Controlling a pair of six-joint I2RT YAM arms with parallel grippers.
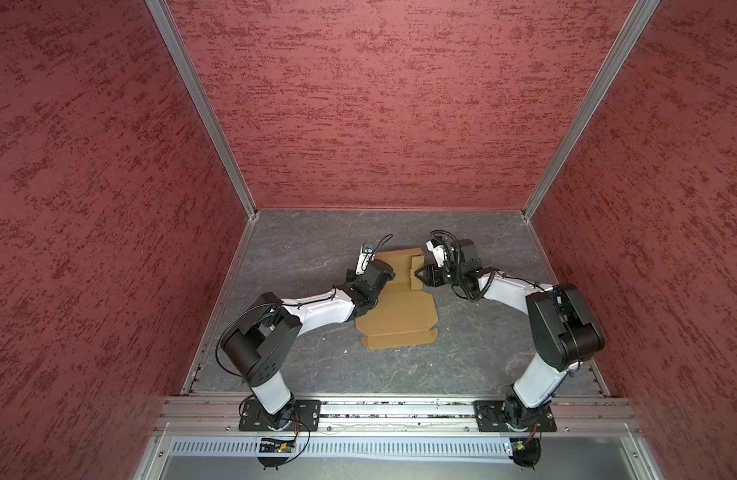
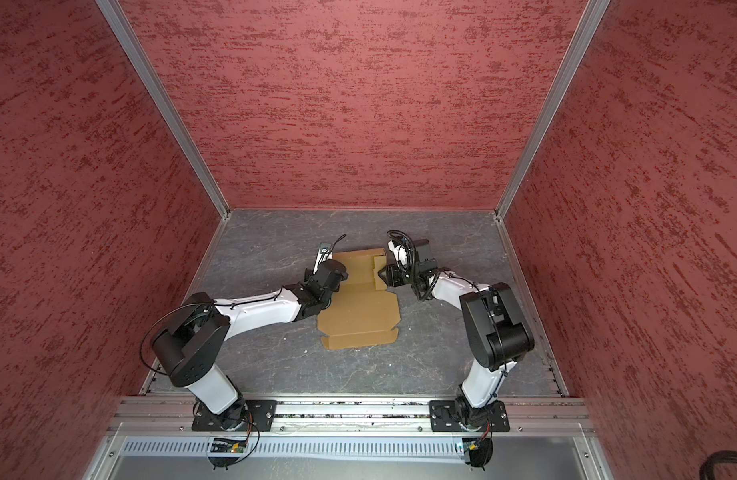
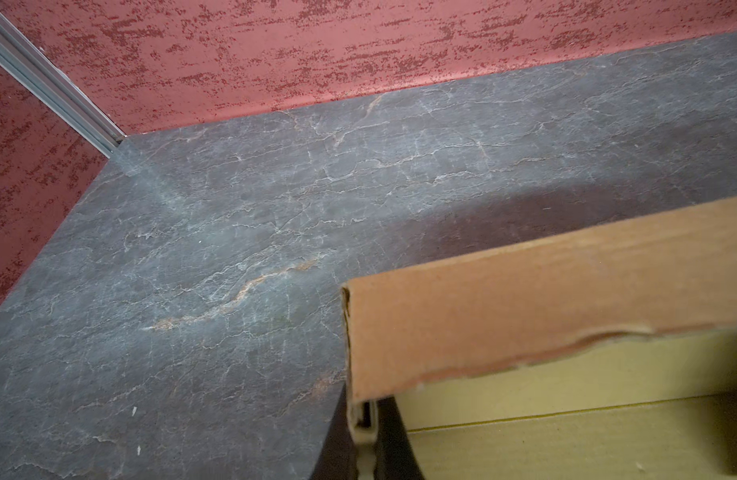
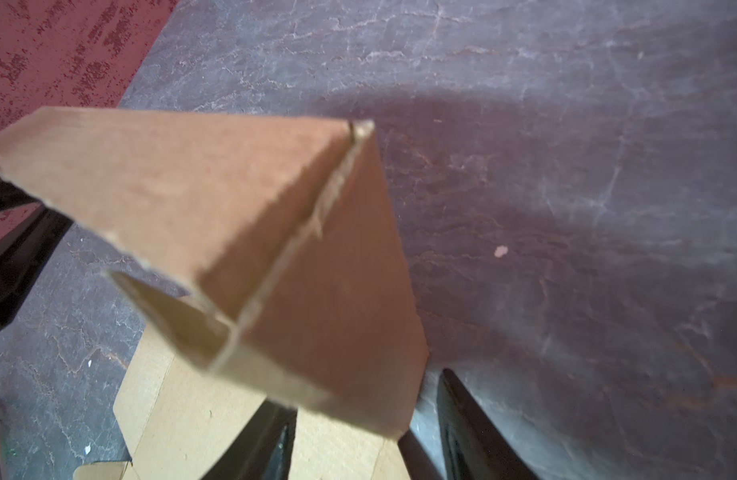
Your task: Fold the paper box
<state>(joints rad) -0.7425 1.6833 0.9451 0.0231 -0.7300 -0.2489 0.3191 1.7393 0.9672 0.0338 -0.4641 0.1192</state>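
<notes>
The left fingers [image 3: 337, 457] are together, clamped on a thin cardboard edge [image 3: 360, 415] at the far left corner of the box. I judge this grip has two purposes. It holds that side upright next to the far wall [image 3: 524, 299], and it anchors the sheet so that a push from the other side does not slide it across the desk [image 1: 300, 257].

The box [image 1: 400, 311] lies mid-desk between the two arms, and it looks about half made. In both top views its far half has walls standing, forming a shallow tray. The near panel and the near flap [image 1: 400, 338] lie flat on the desk, pointing toward the arm bases. That order makes sense, since the tray has to stand before the flat part can close over it as a lid.

The right fingers [image 4: 462, 424] are apart, one on each side of the right wall [image 4: 337, 291]. That wall stands up and meets the far wall at a sharp corner. The wrist view is close and blurred, so I cannot tell whether the fingers are pinching the wall or only bracketing it. Straddling it this way lets the arm steer the wall from both faces. My guess is that the step in hand is squaring this wall, or rolling it inward, so its tabs seat in the floor slots.
</notes>
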